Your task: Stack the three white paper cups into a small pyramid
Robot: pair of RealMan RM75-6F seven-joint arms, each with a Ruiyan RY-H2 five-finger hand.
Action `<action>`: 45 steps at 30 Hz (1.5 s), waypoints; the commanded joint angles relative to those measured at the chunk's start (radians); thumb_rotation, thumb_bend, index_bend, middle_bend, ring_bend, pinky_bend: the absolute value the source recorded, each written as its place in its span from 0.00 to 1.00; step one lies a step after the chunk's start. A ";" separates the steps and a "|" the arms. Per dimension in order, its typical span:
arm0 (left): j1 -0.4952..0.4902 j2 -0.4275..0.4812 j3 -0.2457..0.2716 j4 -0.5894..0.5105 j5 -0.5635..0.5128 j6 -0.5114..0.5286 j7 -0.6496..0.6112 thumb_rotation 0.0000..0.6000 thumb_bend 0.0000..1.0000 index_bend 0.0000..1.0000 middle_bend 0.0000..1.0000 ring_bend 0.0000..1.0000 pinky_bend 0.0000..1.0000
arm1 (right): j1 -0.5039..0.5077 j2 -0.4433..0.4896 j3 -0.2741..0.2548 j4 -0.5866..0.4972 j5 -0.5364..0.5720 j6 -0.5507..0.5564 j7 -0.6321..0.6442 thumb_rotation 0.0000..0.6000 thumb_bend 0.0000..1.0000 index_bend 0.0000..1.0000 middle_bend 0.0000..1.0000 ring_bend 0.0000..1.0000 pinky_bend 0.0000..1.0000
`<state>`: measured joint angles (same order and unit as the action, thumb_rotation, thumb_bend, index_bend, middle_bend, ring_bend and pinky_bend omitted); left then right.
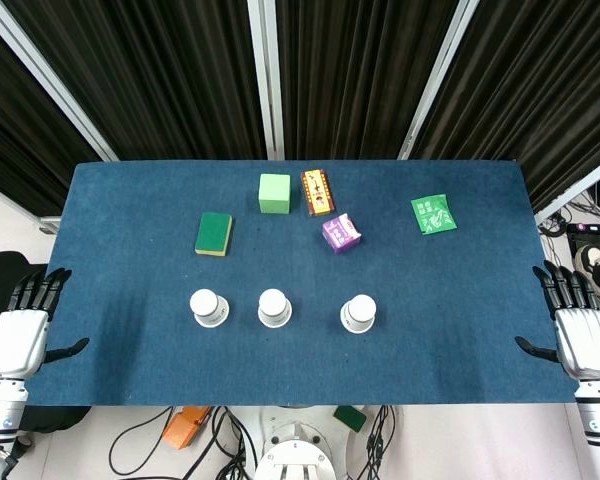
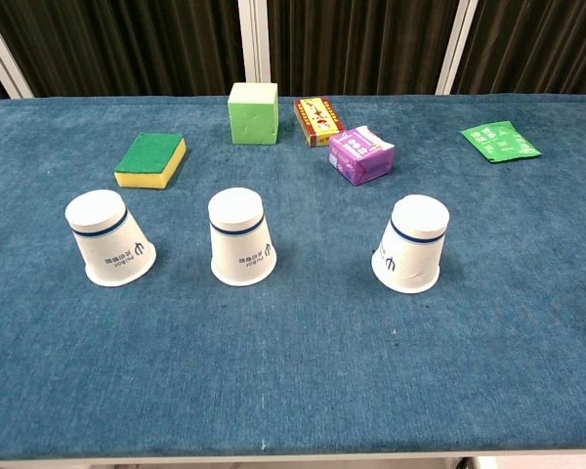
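Three white paper cups stand upside down in a row on the blue table: the left cup (image 1: 209, 307) (image 2: 108, 237), the middle cup (image 1: 274, 307) (image 2: 241, 236) and the right cup (image 1: 358, 314) (image 2: 411, 243). They stand apart, none touching. My left hand (image 1: 22, 328) hangs off the table's left edge, fingers spread, holding nothing. Off the right edge my right hand (image 1: 580, 327) is likewise spread and empty. Both hands are far from the cups and show only in the head view.
Behind the cups lie a green and yellow sponge (image 1: 214, 233) (image 2: 151, 160), a light green block (image 1: 274, 192) (image 2: 253, 112), a red and yellow box (image 1: 318, 191) (image 2: 318, 120), a purple packet (image 1: 341, 233) (image 2: 361, 154) and a green sachet (image 1: 433, 214) (image 2: 501, 141). Dark curtains hang behind the table (image 1: 130, 350).
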<state>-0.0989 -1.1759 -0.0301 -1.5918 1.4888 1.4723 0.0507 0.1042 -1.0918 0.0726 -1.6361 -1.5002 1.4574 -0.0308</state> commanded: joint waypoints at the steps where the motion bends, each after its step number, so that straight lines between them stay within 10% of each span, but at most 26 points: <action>1: -0.009 -0.002 0.000 0.000 0.001 -0.014 0.016 1.00 0.02 0.06 0.07 0.00 0.00 | 0.010 0.000 -0.012 -0.016 -0.006 -0.032 0.047 1.00 0.12 0.00 0.09 0.00 0.12; 25: -0.014 -0.004 -0.001 -0.003 0.001 -0.020 0.031 1.00 0.02 0.07 0.07 0.00 0.00 | 0.378 -0.314 0.076 -0.103 0.186 -0.489 -0.216 1.00 0.38 0.28 0.24 0.13 0.27; 45: -0.014 -0.004 0.000 -0.003 0.001 -0.020 0.031 1.00 0.02 0.07 0.07 0.00 0.00 | 0.435 -0.400 0.070 -0.047 0.194 -0.440 -0.253 1.00 0.50 0.53 0.41 0.32 0.35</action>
<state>-0.1133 -1.1796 -0.0305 -1.5950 1.4901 1.4522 0.0815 0.5404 -1.4951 0.1384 -1.6755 -1.2916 1.0032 -0.2991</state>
